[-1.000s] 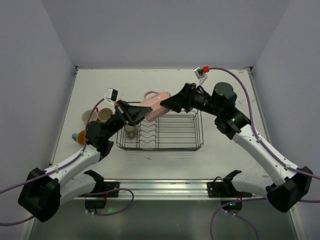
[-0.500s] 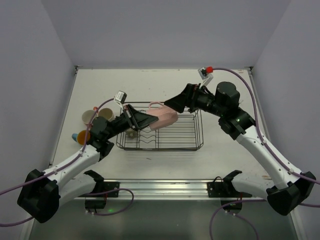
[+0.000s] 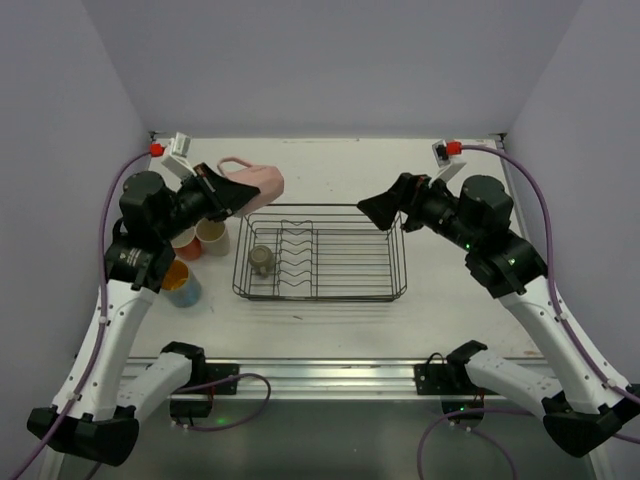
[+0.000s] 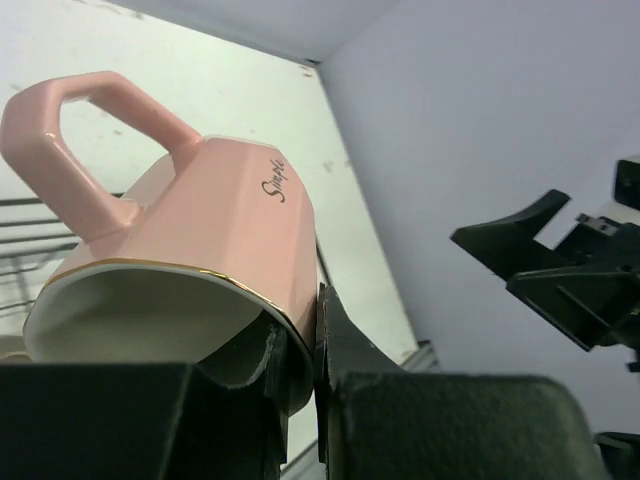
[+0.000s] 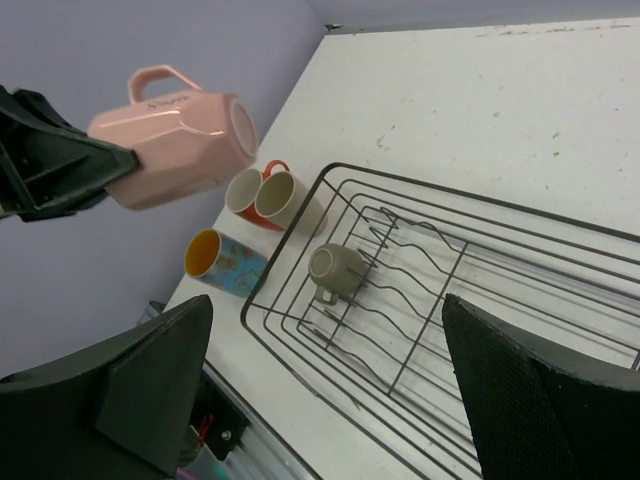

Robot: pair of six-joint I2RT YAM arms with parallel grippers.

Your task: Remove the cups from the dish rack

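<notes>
My left gripper [image 3: 222, 193] is shut on the rim of the pink mug [image 3: 254, 182], one finger inside and one outside [image 4: 315, 335]. It holds the mug [image 4: 190, 225] in the air, over the back-left corner of the black wire dish rack [image 3: 320, 297]. The olive-grey mug [image 3: 261, 261] lies inside the rack at its left end. The orange [image 3: 186, 243], beige [image 3: 211, 236] and light blue [image 3: 181, 284] mugs stand on the table left of the rack. My right gripper [image 3: 383, 211] is open and empty above the rack's back-right corner. The right wrist view [image 5: 326, 310] looks down on the rack [image 5: 440, 190] and the olive-grey mug [image 5: 335, 270].
White table with grey walls on three sides. The right wrist view shows the pink mug [image 5: 175, 140] hanging higher than the orange [image 5: 245, 190] and beige [image 5: 288, 202] mugs, with the light blue one [image 5: 225, 262] nearer the front edge. Plate dividers [image 3: 295, 258] stand in the rack's middle.
My left gripper has carried the pink mug over the rack to the back left. My right gripper has drawn back to the right, away from the mug.
</notes>
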